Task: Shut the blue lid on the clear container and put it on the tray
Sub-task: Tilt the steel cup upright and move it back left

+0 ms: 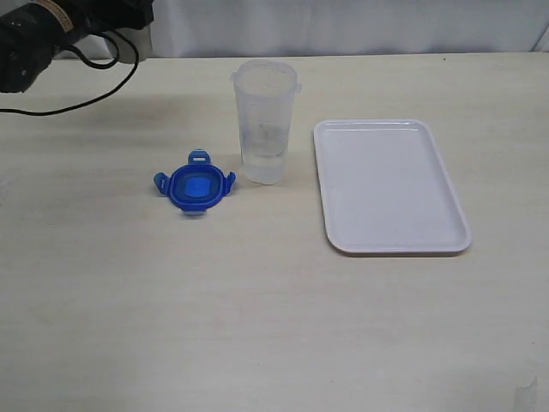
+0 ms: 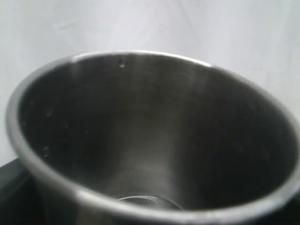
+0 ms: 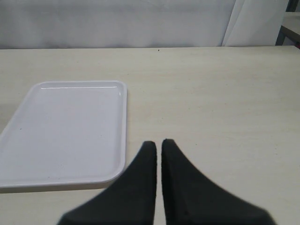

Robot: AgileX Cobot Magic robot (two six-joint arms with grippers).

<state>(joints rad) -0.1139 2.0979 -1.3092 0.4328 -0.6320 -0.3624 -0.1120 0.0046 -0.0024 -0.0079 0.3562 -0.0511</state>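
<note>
Light's soft and even over the table (image 1: 257, 326) — bright, barely any shadows anywhere. The tray (image 3: 65, 136) catches a mild sheen along its rim. Left wrist view is mush — the steel cup (image 2: 150, 140) sits way out of focus, rim highlights smeared.

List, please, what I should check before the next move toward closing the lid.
1. Container upright, mouth uncovered: ok.
2. Lid lying flat beside the container, within sight: ok.
3. Tray has room for the container: ok.
4. Right gripper ready to grasp: not ok, jaws shut.
5. Left arm free: not ok, a steel cup fills its wrist view, seemingly held.
6. Lid flaps swung open: ok.
</note>
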